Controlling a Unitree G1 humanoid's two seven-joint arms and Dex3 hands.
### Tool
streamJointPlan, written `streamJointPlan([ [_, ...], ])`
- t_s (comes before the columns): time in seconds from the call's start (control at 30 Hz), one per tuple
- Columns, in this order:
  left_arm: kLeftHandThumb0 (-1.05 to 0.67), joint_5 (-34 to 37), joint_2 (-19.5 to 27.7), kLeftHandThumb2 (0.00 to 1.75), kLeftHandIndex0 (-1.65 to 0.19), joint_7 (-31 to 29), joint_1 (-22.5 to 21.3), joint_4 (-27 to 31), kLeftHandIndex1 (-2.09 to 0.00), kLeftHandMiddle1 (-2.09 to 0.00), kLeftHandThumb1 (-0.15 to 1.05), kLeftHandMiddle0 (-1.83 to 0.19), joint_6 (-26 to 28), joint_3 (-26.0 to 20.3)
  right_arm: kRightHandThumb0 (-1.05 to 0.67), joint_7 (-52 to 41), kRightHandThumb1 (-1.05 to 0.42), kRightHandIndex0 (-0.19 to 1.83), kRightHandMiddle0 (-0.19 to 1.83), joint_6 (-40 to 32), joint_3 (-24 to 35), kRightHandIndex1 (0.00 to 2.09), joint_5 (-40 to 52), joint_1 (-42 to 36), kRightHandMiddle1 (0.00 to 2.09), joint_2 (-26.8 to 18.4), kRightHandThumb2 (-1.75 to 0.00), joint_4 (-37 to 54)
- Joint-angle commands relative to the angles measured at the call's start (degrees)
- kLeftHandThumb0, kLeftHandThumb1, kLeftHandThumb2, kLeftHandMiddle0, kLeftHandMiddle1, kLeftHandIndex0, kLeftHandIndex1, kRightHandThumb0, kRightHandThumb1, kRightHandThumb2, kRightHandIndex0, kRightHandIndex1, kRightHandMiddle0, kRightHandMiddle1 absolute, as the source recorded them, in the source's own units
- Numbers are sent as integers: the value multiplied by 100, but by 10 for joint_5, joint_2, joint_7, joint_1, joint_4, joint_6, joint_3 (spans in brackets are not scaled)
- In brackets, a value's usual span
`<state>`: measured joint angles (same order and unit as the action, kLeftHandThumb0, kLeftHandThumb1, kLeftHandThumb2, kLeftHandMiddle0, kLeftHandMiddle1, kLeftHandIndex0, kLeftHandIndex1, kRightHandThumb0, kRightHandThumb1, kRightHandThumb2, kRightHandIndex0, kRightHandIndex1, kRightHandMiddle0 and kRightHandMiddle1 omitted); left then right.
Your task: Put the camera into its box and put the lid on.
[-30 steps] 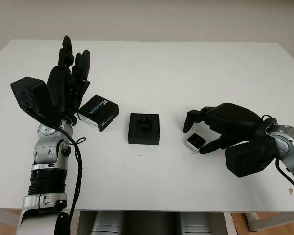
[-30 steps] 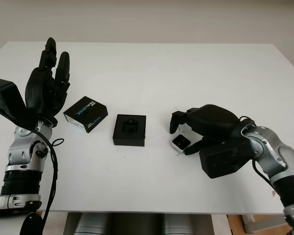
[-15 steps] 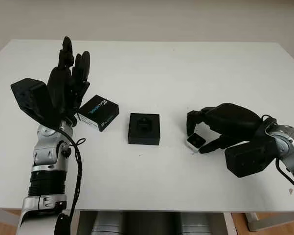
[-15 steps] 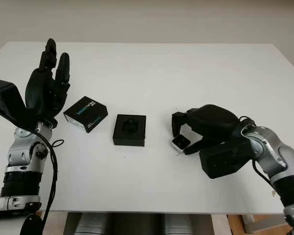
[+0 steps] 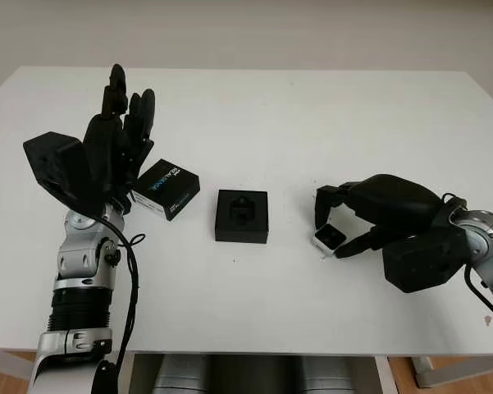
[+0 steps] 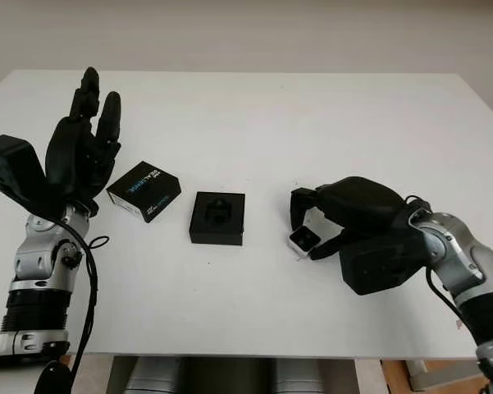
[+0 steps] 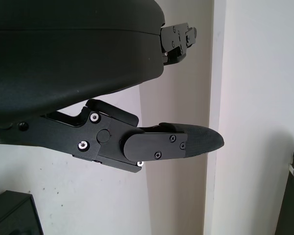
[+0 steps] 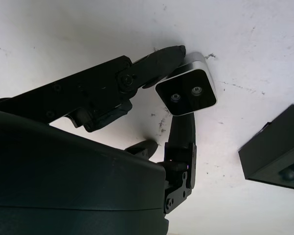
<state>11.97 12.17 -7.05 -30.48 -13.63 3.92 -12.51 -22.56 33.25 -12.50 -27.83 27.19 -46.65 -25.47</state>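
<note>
Small white-and-black square camera (image 8: 187,92) on the white table (image 5: 312,115), right of the open black box (image 5: 242,216), pinched by right hand (image 5: 342,227) for lifting; left hand (image 5: 115,144) open, raised left of black printed lid (image 5: 166,189).

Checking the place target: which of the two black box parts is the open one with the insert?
The middle box base, top open with a moulded insert. The printed lid lies beside the open left hand; right hand grips the camera.
</note>
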Motion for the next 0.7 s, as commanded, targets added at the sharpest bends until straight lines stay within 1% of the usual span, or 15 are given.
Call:
streamJointPlan([
  [0.0,-62,-3,3,42,14,0,1,10,-6,-6,105,10,2,2,-42,-10,-92,38,43,-3,5,22,20,7,143,11,-5,-10],
  [0.13,-61,-9,6,45,16,1,2,11,-5,-5,105,12,9,5,-42,-51,-95,35,36,-41,18,20,79,8,154,27,-6,-14],
  [0.33,-60,-13,11,43,16,-5,4,12,-5,-5,105,13,9,4,-41,-93,-93,34,36,-106,34,21,129,7,161,39,-5,-6],
  [0.5,-59,-9,14,42,16,-11,4,9,-5,-5,105,14,10,1,-41,-99,-93,33,37,-107,40,22,145,8,168,44,-5,-14],
  [0.67,-61,-11,19,43,17,-18,5,7,-5,-5,105,15,11,2,-40,-90,-93,32,36,-106,39,22,138,7,168,45,-5,-16],
])
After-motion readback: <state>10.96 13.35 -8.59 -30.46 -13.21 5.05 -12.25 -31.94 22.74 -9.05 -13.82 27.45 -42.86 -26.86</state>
